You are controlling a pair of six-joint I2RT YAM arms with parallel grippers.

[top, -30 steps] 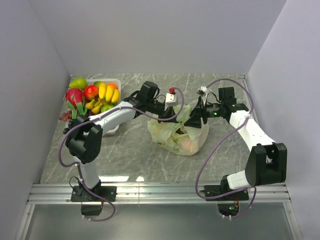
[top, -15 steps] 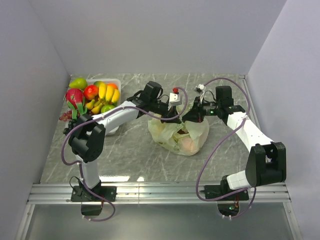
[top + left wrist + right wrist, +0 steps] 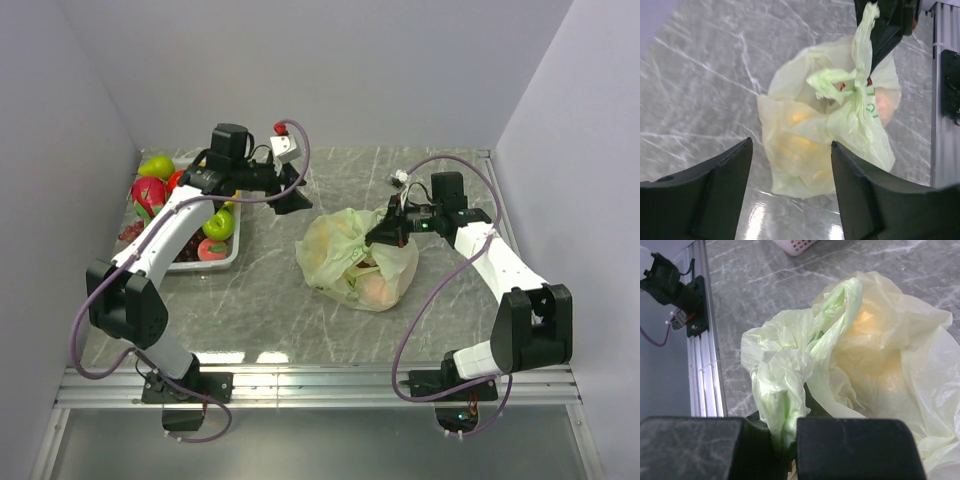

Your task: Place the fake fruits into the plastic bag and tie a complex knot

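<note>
Right gripper (image 3: pixel 785 437) has its jaws pinched shut on a twisted handle of the crinkly pale-green plastic bag (image 3: pixel 350 268). Left gripper (image 3: pixel 297 197) hangs off to the bag's left, jaws wide open.

grey marble table (image 3: pixel 270 300) w/ white veins spreads under the left gripper (image 3: pixel 296 203) and right gripper (image 3: pixel 385 232). white rectangular tray (image 3: pixel 208 265) sits near the left gripper, on its left side. aluminium rail (image 3: pixel 320 385) runs along the table's near edge, well on the near side of both grippers. pale lilac walls (image 3: pixel 320 70) rise beyond them.
</note>
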